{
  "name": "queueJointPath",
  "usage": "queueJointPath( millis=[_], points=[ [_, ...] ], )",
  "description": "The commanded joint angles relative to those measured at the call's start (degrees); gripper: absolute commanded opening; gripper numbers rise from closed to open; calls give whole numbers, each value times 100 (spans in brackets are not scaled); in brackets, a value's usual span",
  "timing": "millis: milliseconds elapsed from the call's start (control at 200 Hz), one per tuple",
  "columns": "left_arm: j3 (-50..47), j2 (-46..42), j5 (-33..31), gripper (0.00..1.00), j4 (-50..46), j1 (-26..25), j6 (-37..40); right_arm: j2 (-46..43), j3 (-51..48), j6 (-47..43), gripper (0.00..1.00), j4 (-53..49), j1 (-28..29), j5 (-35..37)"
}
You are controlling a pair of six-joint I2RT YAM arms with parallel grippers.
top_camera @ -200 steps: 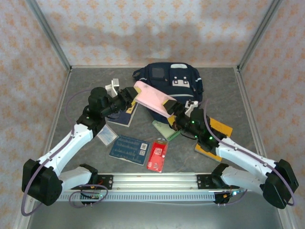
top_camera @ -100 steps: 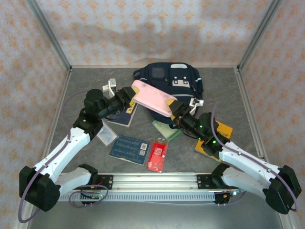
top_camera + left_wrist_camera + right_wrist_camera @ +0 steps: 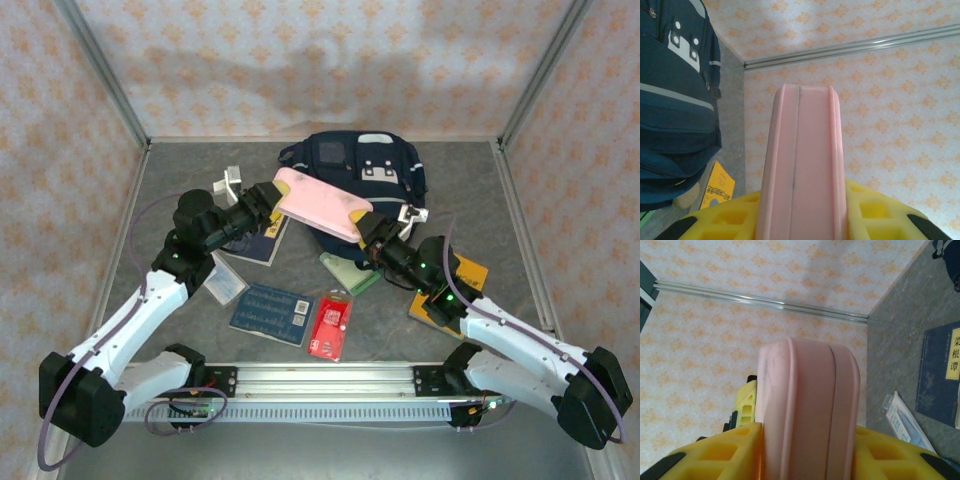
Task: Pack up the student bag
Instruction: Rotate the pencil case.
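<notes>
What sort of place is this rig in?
Probably a lab test cell: grey tabletop fenced by patterned wall panels, two arms mounted on a rail, student bag and pink case as props.

The right pincer (image 3: 805,455) clasps one end of a pink case (image 3: 807,400); a navy book (image 3: 940,375) lies on the grey table (image 3: 890,340).

- Held the left end of the pink case (image 3: 315,203) clamped in the left gripper (image 3: 262,203).
- Pinched its right end between the right gripper (image 3: 370,228) fingers, forearm angled up toward it.
</notes>
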Motion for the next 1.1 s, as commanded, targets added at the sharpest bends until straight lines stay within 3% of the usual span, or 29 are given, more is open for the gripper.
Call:
queueJointPath(
  millis=[0,75,365,530,851,1096],
  points=[
    [-124,-80,148,34,25,-60,84,-79,120,-13,47,763,-24,-21],
    [-128,-62,174,34,67,-77,55,-32,168,-16,57,806,-25,-134],
    [-132,29,332,34,200,-86,-69,328,508,-25,57,1202,-312,-1702],
    [-166,36,315,33,177,-92,-77,-157,485,-234,55,589,-479,-1640],
    [-168,169,385,32,363,-95,-216,-338,446,-353,62,315,-627,-1550],
    [-184,194,359,35,289,-130,-200,-319,529,-332,43,266,-667,-1566]
  ],
)
